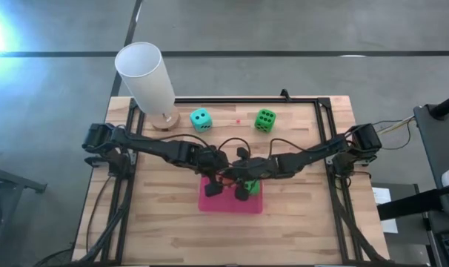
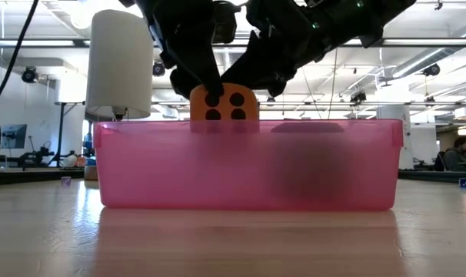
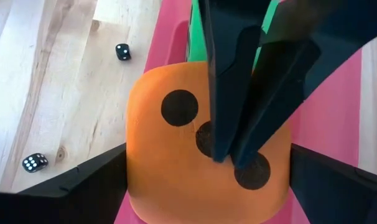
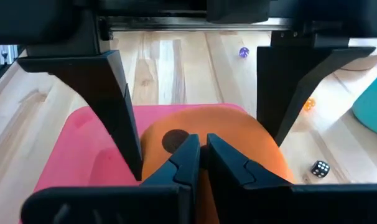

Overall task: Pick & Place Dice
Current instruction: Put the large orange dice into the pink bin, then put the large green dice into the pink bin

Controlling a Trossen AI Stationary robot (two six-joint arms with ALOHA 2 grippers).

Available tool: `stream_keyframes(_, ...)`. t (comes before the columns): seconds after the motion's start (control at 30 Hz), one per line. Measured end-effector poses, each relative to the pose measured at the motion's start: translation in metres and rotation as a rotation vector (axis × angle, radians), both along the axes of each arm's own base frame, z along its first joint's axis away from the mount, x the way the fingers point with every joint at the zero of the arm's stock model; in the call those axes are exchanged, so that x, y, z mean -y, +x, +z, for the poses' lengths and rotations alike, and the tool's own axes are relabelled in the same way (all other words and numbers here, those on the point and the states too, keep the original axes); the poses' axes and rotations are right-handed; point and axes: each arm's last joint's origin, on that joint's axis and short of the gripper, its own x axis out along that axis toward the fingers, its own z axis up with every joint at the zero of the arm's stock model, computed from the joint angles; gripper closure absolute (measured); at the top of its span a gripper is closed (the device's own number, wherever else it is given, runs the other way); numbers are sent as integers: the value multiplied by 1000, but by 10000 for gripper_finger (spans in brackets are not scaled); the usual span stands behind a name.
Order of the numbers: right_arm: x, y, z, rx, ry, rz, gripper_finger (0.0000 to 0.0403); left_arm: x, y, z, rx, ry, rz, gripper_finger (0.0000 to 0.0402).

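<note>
On the wooden table [image 1: 298, 215], seen from above, a pink container [image 2: 179, 169] is found near the middle, slightly toward six o'clock. The left gripper [image 1: 212, 187] is brought in from nine o'clock and is held over the container's nine o'clock half. Its fingers are spread wide at two opposite sides of the orange die [image 2: 234, 104], but the die is not grasped between them. In the low view the orange die is seen raised partly above the container's rim, with a face of six pips turned to the camera. The right gripper [image 4: 202, 149] is brought in from three o'clock and is clenched. Its closed tips are set just at the orange die's upper face; whether they touch it cannot be told. One green die [image 1: 253, 185] is glimpsed under the right gripper, inside the container, at three o'clock of the orange die. The teal die [image 1: 200, 119] is left on the bare wood at eleven o'clock of the container, and the second green die [image 1: 265, 120] at one o'clock, both well apart from the grippers. A white cylinder [image 1: 147, 74] on a round wooden base is stood at ten o'clock, just beside the teal die. Two tiny black dice [image 3: 122, 52] are scattered on the wood beside the container.
</note>
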Motion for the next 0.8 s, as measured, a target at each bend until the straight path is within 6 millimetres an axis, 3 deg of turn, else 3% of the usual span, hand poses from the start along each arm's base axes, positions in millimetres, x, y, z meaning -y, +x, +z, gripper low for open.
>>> stream_keyframes(0.2,0,5,7,21,-35,17,376,0,1,0,7,-3,-2,6)
stream_keyframes(0.63,-1,7,-23,-99,-8,-6,376,1,2,2,24,-2,-1,3)
stream_keyframes(0.8,-1,6,-23,-110,-4,-10,376,0,1,1,20,9,-18,9)
